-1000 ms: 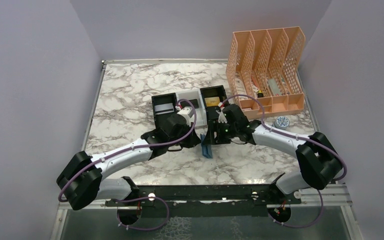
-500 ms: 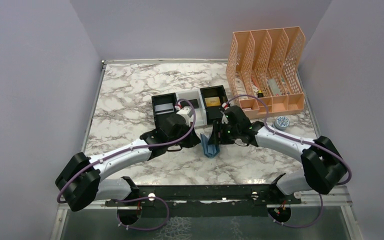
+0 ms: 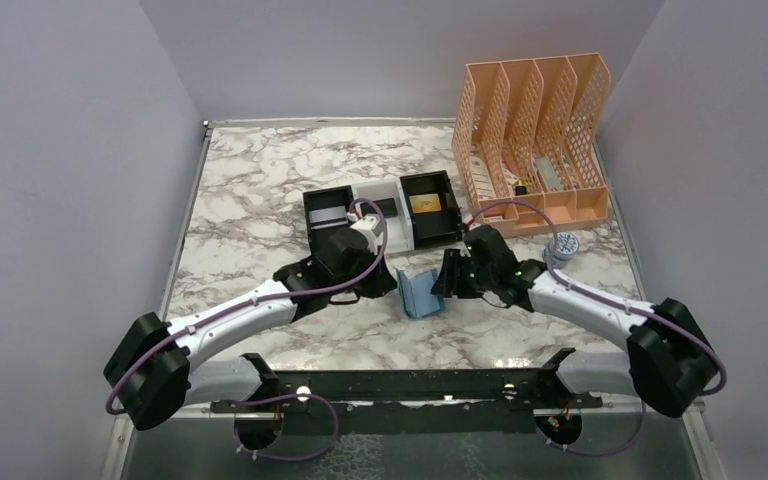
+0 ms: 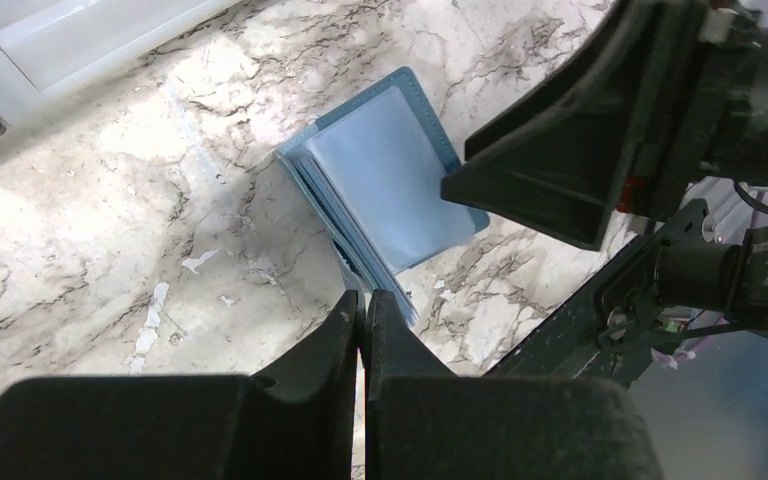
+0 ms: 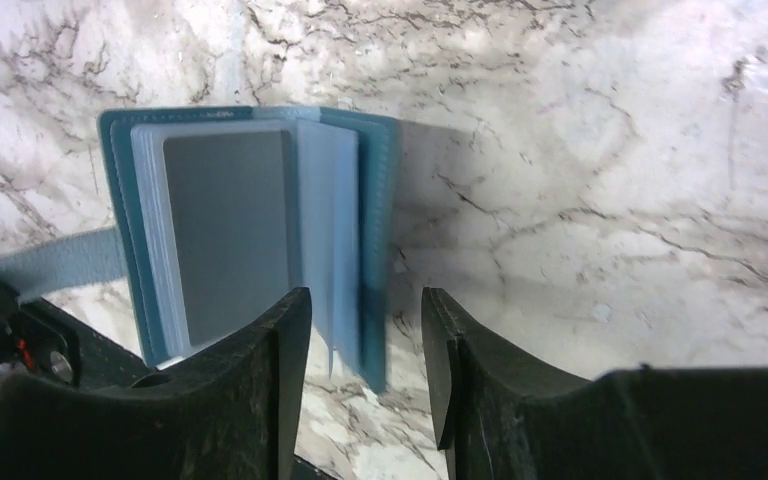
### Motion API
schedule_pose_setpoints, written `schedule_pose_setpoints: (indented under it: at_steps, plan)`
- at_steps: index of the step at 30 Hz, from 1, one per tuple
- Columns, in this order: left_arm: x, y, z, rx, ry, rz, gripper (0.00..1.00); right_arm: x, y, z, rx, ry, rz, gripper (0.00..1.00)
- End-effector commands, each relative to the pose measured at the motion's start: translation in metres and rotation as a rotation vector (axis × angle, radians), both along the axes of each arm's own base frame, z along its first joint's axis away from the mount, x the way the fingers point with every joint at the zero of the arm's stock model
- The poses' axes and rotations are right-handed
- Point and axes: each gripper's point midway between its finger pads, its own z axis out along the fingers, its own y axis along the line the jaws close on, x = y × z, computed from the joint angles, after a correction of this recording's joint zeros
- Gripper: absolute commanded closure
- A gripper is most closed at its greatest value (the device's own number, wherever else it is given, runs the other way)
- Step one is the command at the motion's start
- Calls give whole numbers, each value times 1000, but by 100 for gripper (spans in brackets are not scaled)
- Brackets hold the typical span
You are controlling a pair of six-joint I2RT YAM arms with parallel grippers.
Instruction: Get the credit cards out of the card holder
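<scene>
Teal-blue bifold card holder [image 3: 421, 293] open on marble table [image 3: 260, 190]; silvery-grey card [image 5: 228, 235] not yet out; gold card [image 3: 422, 204] already in black-and-white tray [image 3: 360, 187]. Left gripper [image 4: 362, 300] jaws pressed together, right gripper [image 5: 365, 300] jaws spread.

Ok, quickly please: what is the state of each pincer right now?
Left pincer: closed, apparently pinching the card holder at its edge.
Right pincer: open, fingers on either side of one cover, not clamped on it.

The left arm [image 3: 240, 308] reaches inward with jaws pressed together, the right arm [image 3: 585, 300] likewise with jaws apart.
</scene>
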Motion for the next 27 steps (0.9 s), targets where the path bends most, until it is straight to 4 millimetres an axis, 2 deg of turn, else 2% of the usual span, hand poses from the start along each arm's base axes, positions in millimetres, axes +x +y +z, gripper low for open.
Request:
schedule_pose_setpoints:
  at_steps: [1, 3, 8, 11, 15, 20, 23, 27]
  plan:
    - [3, -13, 32, -61, -58, -51, 100, 3, 0, 23, 83, -125, -11, 52]
    - [4, -20, 33, -67, -57, -77, 100, 0, 2, 26, 93, -107, -7, 49]
    - [2, -39, 24, -56, -4, -170, 100, 8, -14, 23, 29, -96, -120, 46]
    - [1, -48, 26, -66, -3, -210, 100, 10, -18, 28, 45, -114, -169, 45]
    - [7, -32, 11, -8, -9, -125, 100, 10, -9, 35, 106, -138, -140, 45]
    - [4, -18, 12, -24, -8, -51, 100, 8, 7, 42, 199, -157, -77, 45]
    - [13, 2, 13, 64, -52, 3, 100, 7, 17, 52, 273, -195, -38, 42]
    - [24, 31, -1, 187, -58, 51, 100, 1, 36, 68, 334, -208, 87, 41]
